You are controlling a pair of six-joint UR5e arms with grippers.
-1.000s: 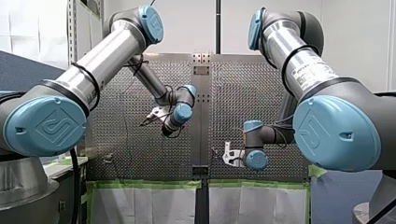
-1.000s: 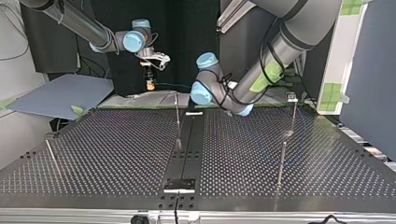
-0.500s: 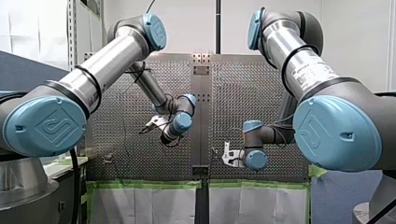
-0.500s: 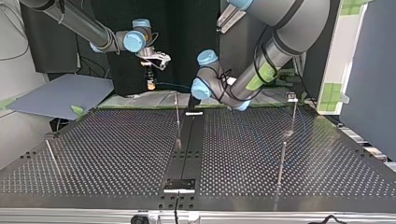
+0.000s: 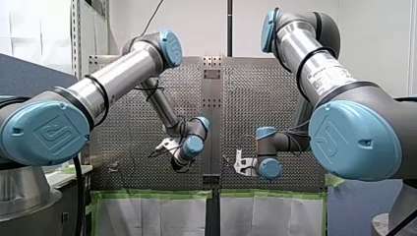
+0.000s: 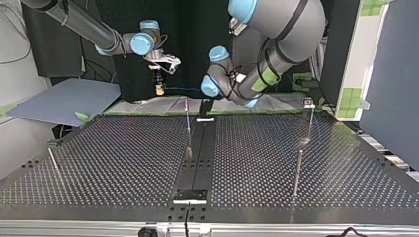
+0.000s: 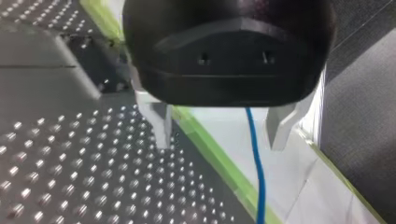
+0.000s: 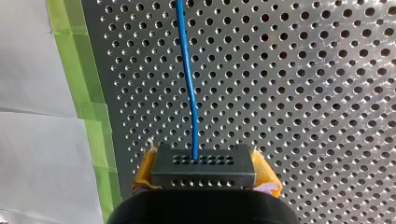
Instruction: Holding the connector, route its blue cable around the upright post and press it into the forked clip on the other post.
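In the right wrist view my right gripper (image 8: 203, 173) is shut on a dark grey connector (image 8: 203, 162), gripped between yellow pads (image 8: 264, 171). The blue cable (image 8: 186, 74) leaves the connector's face and runs ahead over the perforated plate. The top view shows that gripper (image 6: 160, 73) raised behind the table's far edge, the connector (image 6: 159, 89) hanging below it. My left gripper (image 7: 218, 135) is open over the green-taped table edge, and the blue cable (image 7: 255, 158) passes between its fingers without touching them. In the front view it (image 5: 153, 152) is left of my right gripper (image 5: 239, 162).
Thin upright posts stand on the perforated table (image 6: 123, 163): one near the middle (image 6: 188, 126), one at the top view's right (image 6: 297, 173), one at its left (image 6: 54, 165). A further post carries a forked clip (image 6: 309, 103). Green tape (image 8: 88, 107) lines the table edge.
My left arm has swung down the front view toward the taped edge, bringing its open gripper to the cable. My right arm and the connector have stayed put.
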